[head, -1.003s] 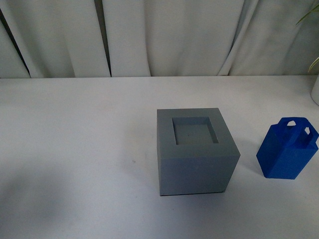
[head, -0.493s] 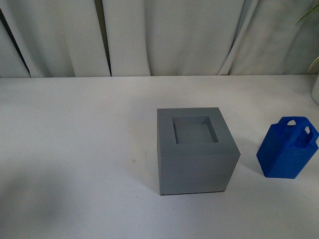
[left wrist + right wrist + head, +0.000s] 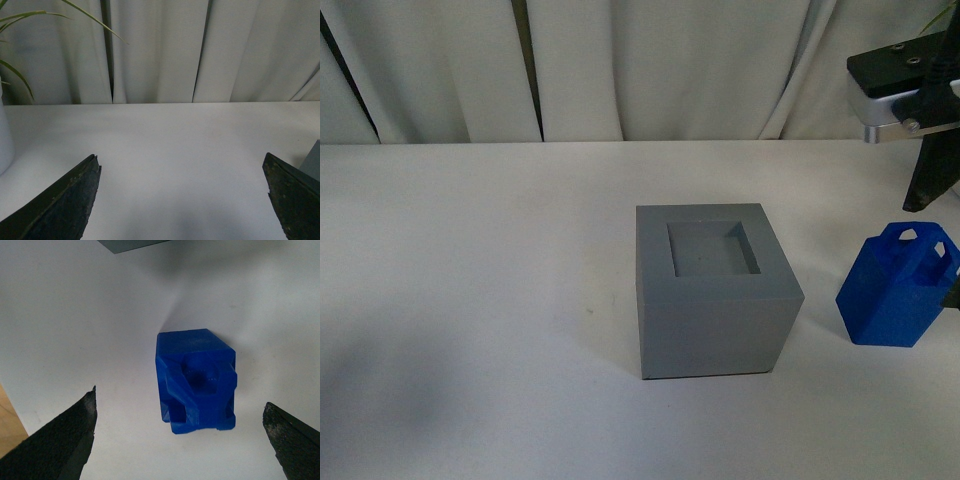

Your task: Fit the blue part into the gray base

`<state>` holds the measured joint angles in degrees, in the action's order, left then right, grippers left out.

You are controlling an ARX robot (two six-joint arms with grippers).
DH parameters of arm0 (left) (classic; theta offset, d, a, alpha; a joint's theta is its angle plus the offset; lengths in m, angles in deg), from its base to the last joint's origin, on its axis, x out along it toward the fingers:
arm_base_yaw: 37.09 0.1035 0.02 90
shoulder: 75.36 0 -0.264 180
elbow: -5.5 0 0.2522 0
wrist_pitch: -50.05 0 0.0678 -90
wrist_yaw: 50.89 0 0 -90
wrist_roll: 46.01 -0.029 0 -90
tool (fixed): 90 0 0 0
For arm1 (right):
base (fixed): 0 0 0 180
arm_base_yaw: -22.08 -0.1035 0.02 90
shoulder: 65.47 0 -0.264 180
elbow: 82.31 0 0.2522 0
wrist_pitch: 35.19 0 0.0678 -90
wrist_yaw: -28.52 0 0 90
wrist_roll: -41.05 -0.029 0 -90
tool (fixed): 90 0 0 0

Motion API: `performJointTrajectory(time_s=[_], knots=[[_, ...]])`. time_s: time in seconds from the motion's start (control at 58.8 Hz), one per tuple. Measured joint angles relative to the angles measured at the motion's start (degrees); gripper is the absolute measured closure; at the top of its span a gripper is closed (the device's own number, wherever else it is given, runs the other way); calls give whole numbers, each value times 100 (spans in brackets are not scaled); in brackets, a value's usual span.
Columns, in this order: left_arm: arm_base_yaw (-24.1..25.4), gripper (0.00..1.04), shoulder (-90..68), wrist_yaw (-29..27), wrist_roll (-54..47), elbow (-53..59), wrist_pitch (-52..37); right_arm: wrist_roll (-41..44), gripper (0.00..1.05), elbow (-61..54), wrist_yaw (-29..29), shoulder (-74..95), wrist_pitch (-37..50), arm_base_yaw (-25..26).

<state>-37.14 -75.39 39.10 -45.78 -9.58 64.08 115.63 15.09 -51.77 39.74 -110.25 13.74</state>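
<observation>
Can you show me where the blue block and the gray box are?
blue part [image 3: 895, 300]: front view, on its body below the handle.
gray base [image 3: 715, 330]: front view, on its front wall.

The blue part [image 3: 898, 288] stands upright right of the gray base [image 3: 713, 290], apart.
</observation>
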Motion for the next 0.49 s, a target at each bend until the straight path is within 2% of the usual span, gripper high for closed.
performJointTrajectory(time_s=[0.493], knots=[[0,6,0,0,-2,0,-2,63,7,-142,-177,354,332,-122]])
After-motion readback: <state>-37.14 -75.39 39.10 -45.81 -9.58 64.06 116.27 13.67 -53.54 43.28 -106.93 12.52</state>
